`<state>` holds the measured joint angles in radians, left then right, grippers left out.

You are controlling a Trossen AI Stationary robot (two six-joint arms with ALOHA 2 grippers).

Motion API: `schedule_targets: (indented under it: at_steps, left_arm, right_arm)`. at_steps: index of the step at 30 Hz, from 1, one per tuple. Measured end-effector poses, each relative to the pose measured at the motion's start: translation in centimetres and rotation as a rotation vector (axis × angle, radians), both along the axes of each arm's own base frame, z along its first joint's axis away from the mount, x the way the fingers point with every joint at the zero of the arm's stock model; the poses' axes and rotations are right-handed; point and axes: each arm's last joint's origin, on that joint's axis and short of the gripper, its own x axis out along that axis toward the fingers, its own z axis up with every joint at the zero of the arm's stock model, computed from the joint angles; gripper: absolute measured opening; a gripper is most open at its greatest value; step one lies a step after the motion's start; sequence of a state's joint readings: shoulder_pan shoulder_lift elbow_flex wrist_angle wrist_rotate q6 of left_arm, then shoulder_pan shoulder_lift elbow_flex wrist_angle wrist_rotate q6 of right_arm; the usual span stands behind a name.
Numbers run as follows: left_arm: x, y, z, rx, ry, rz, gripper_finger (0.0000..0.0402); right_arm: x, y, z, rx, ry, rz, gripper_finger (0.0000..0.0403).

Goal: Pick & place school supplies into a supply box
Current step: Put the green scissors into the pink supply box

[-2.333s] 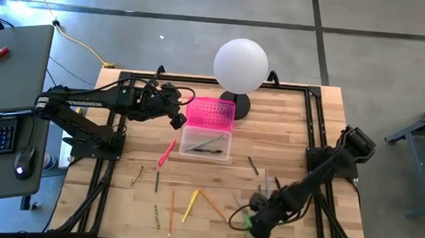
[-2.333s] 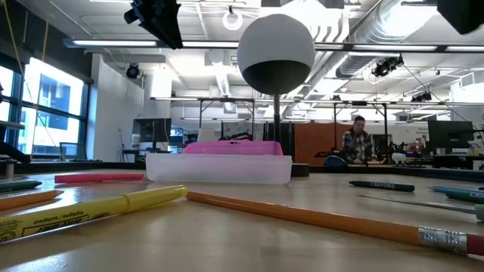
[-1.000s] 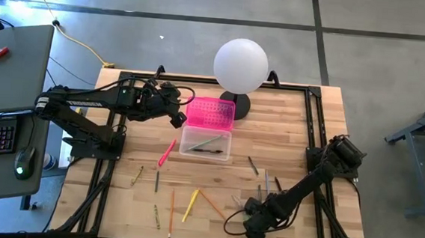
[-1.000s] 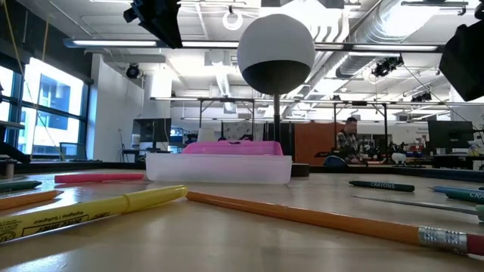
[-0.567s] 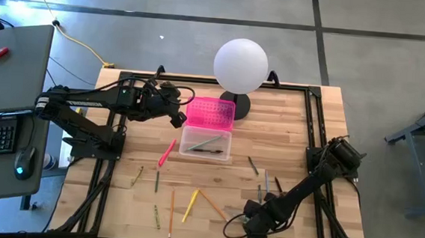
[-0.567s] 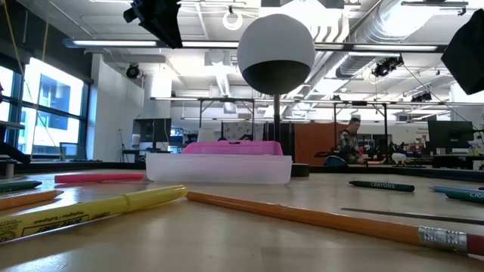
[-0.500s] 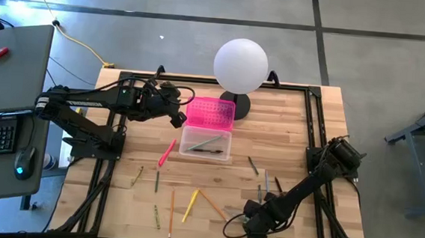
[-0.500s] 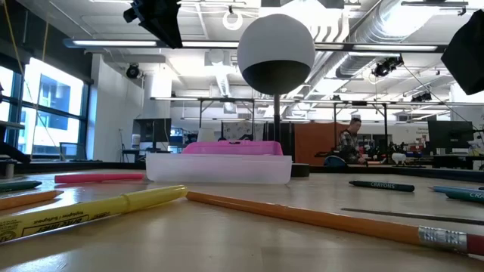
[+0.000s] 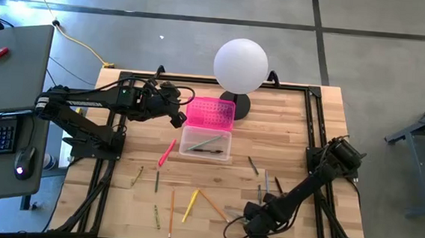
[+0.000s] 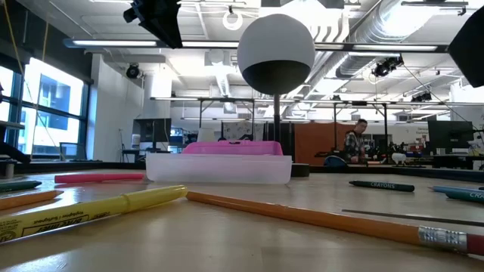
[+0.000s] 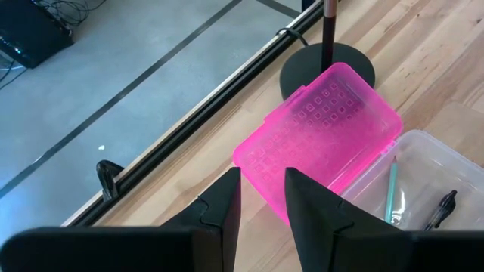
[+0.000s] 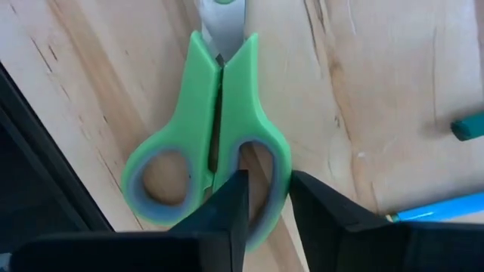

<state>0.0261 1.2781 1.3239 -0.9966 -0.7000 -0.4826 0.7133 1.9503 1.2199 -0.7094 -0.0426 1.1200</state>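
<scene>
The pale planked wooden surface point(image 9: 294, 132) carries the supply box point(image 9: 205, 142), its clear plastic base open beside a hot-pink dotted lid. The left gripper point(image 11: 261, 198) hovers by that lid, fingers slightly apart. Smooth green plastic scissors point(image 12: 208, 155) lie flat near the surface's front edge, loops toward the right gripper point(image 12: 265, 198), whose narrowly parted fingers straddle one loop.
</scene>
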Motion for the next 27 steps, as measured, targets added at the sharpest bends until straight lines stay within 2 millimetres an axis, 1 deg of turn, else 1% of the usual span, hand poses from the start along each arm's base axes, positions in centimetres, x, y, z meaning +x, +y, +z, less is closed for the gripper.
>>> schedule_targets:
  at_steps: [9, 15, 18, 22, 24, 27]
  left_arm:
    - [0.0, 0.0, 0.0, -0.004, -0.003, 0.001, 0.0134]
    - [0.0, 0.0, 0.0, -0.008, -0.011, 0.008, 0.0134]
    - [0.0, 0.0, 0.0, -0.009, -0.011, 0.009, 0.0134]
    - [0.0, 0.0, 0.0, -0.009, -0.011, 0.009, 0.0134]
    - [0.0, 0.0, 0.0, -0.008, -0.011, 0.009, 0.0134]
    - [0.0, 0.0, 0.0, -0.008, -0.011, 0.01, 0.0134]
  right_arm:
    - [-0.6, -0.5, -0.9, -0.039, 0.003, 0.01, 0.0083]
    - [-0.3, -0.5, -0.9, -0.074, -0.054, 0.061, 0.0081]
    - [-0.3, -0.6, -0.9, -0.093, -0.07, 0.063, 0.0063]
    - [-0.2, -0.6, -0.8, -0.103, -0.08, 0.095, 0.0014]
    - [-0.2, -0.6, -0.5, -0.104, -0.092, 0.112, 0.0009]
    - [-0.2, -0.9, 0.6, -0.084, -0.11, 0.11, 0.0016]
